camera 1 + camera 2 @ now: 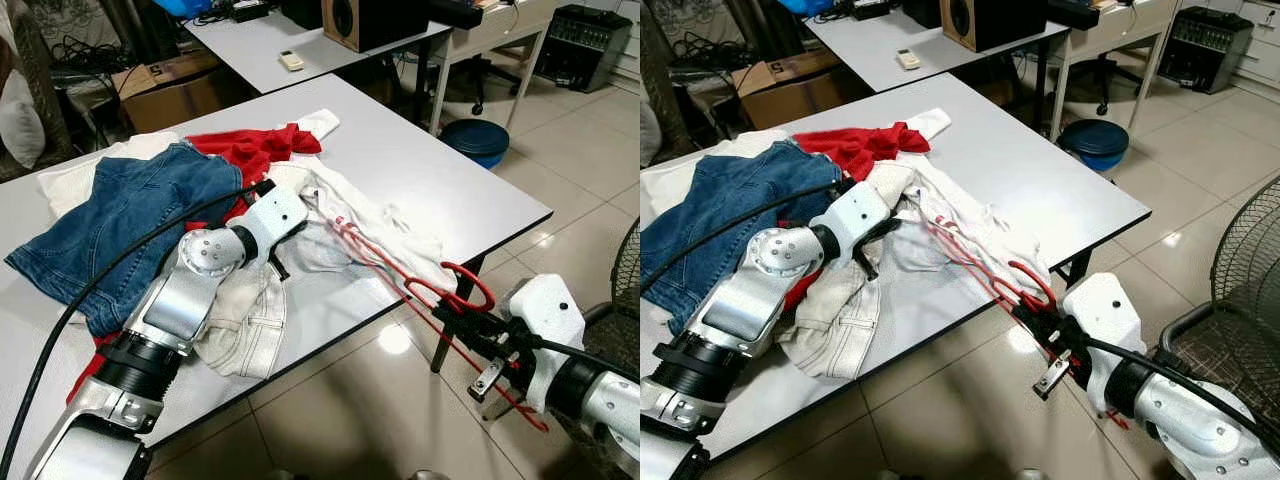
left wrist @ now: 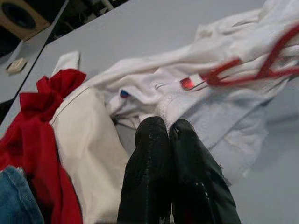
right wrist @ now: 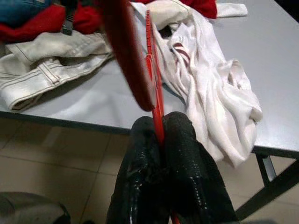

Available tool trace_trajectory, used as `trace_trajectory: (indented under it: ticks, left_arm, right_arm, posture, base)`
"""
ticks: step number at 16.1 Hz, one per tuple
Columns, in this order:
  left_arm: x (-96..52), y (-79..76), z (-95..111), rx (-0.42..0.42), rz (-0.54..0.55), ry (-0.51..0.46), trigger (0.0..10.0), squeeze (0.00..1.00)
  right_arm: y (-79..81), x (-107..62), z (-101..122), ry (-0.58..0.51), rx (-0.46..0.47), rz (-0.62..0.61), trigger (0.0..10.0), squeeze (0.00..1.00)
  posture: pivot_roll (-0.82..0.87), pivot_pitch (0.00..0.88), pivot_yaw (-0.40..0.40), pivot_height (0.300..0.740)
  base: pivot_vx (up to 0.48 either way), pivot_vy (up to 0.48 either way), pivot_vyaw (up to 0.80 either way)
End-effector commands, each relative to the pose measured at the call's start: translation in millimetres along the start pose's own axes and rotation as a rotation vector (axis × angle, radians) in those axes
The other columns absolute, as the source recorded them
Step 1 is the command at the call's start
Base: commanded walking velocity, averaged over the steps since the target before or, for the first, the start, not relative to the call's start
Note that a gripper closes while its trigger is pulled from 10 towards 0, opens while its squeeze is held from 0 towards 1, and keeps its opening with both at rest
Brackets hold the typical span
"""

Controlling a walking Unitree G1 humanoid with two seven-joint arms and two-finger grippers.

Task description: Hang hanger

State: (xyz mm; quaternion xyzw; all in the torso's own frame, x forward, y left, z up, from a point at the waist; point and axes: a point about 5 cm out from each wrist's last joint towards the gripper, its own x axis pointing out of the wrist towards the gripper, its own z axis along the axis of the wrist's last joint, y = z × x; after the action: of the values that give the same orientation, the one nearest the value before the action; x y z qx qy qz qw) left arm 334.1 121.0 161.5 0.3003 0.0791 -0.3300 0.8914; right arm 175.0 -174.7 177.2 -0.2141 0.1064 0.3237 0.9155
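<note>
A grey tabletop (image 1: 420,170) is carrying a heap of laundry, spread loosely as if waiting to be sorted: one pair of blue denim shorts (image 1: 120,220) at the robot's left, one red garment (image 1: 255,148) bunched behind it, one cream denim piece (image 1: 245,320) draping toward the near edge, and one white shirt (image 1: 385,225) trailing to the near right edge of the tabletop. A second table with a speaker (image 1: 365,18) is standing behind, and a round blue stool (image 1: 478,138) is sitting on the tiled floor beyond the corner.

Two silver arms are working the scene. The left claw (image 2: 163,144) is resting low on the pile with its two black fingers pressed together, tips touching the white shirt beside the cream denim; whether any cloth is caught between them cannot be told, but it is probably steadying the garment while the hanger is put into it. The right claw (image 3: 161,135) is hovering off the tabletop's near edge, its fingers clamping the thin bar of the single red hanger (image 1: 400,275).

That hanger is reaching from the claw up across the white shirt, its far end lying on the fabric and its hook (image 1: 468,285) curling just above the right claw.
</note>
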Motion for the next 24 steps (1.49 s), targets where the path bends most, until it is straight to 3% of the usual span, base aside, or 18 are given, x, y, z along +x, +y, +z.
trace_trajectory:
  ticks: [1,15,24]
  left_arm:
    - [0.1,8.6,3.0,0.017,0.040,-0.002,0.0,0.00]
    - [3.8,2.5,18.9,0.024,-0.004,-0.057,0.0,0.00]
    - [4.4,2.3,11.3,0.019,-0.001,-0.027,0.0,0.00]
  right_arm:
    - [2.5,-0.8,8.5,-0.040,-0.023,0.018,10.0,0.00]
    - [-0.8,10.4,-0.3,0.006,-0.083,0.024,10.0,0.00]
    - [-1.8,7.0,5.0,-0.012,-0.093,0.006,10.0,0.00]
  posture:
    - [-0.14,0.017,0.116,0.740]
    - [-0.13,0.023,0.115,0.740]
    - [-0.13,0.022,0.116,0.740]
  base:
    - [0.000,0.000,0.00]
    - [0.000,0.000,0.00]
    - [0.000,0.000,0.00]
